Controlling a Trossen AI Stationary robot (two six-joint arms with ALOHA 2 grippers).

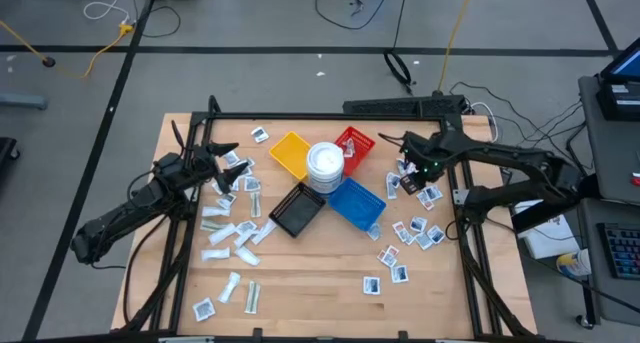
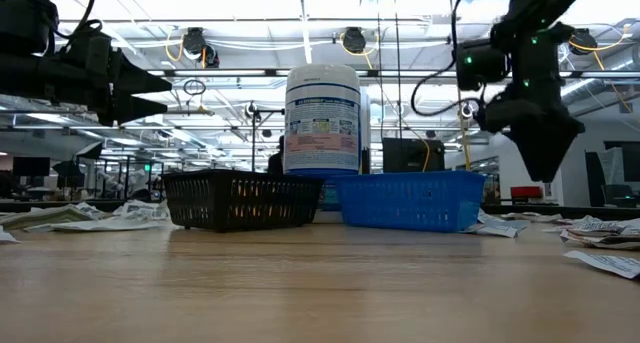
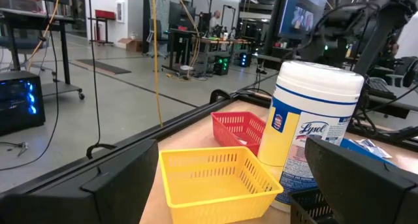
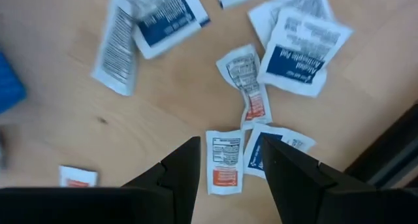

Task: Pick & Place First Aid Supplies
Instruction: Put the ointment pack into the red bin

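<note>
The first aid supplies are small flat white packets lying on the wooden table in two scatters, one on the left [image 1: 235, 233] and one on the right [image 1: 420, 231]. My right gripper [image 1: 408, 178] hangs open above the right scatter, pointing down and well off the table [image 2: 545, 168]. In the right wrist view, a small packet with orange print [image 4: 223, 162] lies flat below the gap between its fingers [image 4: 230, 145]. My left gripper [image 1: 232, 155] is open and raised, held level over the left scatter and facing the trays [image 3: 232, 178].
In the table's middle stand a yellow tray [image 1: 290, 153], a red tray [image 1: 353, 145], a blue tray [image 1: 355, 203] and a black tray [image 1: 297, 211], around a round white tub [image 1: 325, 165]. A black frame [image 1: 330, 116] runs along the table's far edge and sides.
</note>
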